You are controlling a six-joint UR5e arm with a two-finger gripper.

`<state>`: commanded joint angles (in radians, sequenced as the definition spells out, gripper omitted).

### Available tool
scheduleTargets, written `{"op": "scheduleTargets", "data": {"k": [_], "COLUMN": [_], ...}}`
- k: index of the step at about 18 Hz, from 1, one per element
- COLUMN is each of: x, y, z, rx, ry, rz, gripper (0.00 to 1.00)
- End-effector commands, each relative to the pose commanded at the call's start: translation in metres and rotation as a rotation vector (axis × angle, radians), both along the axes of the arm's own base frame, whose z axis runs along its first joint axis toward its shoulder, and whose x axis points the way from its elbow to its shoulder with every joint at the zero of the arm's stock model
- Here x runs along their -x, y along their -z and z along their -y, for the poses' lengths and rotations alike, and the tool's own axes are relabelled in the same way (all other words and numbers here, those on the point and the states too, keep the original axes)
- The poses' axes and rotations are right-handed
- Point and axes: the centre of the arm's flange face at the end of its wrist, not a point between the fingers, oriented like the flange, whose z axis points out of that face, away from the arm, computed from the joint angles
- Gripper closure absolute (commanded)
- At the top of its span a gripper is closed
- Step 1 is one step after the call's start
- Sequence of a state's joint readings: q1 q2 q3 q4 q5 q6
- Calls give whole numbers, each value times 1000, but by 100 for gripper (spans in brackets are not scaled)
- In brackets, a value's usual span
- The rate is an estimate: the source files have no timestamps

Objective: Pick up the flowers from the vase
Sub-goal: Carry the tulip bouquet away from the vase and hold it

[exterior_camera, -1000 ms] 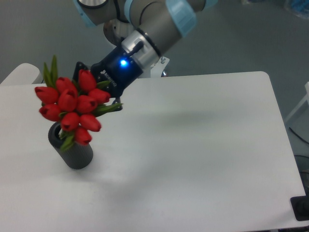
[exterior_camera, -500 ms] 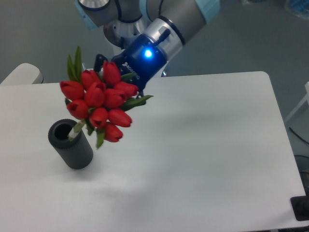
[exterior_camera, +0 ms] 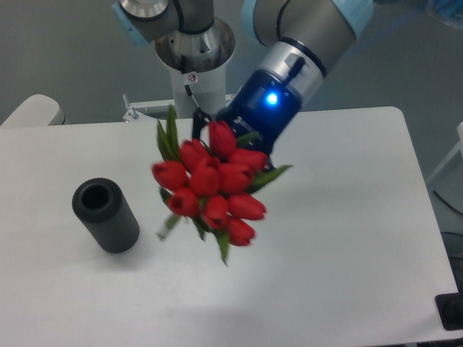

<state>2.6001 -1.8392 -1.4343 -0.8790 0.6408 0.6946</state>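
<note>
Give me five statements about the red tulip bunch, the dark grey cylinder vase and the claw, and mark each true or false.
1. The bunch of red tulip buds with green leaves is clear of the matte dark grey cylinder vase. True.
2. The vase lies tipped over on its side. False: it stands upright on the white table, mouth up.
3. The bunch hangs to the right of the vase in the picture. True.
4. The claw is empty. False: the tulips sit at its tip, carried by it.
5. A stem remains inside the vase mouth. False: the mouth shows only a dark hollow.
</note>
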Motion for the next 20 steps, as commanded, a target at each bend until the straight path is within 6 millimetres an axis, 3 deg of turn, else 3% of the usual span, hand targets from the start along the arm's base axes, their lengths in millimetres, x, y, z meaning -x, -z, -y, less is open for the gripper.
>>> {"op": "scheduleTargets", "data": {"k": [8, 17, 20], "x": [16, 25, 27], "y": [57, 107, 113], "z": [1, 2, -2], "rx": [219, 529, 609], "ry": [-24, 17, 60], "rz": [-132, -250, -284], "gripper": [90, 92, 96]}}
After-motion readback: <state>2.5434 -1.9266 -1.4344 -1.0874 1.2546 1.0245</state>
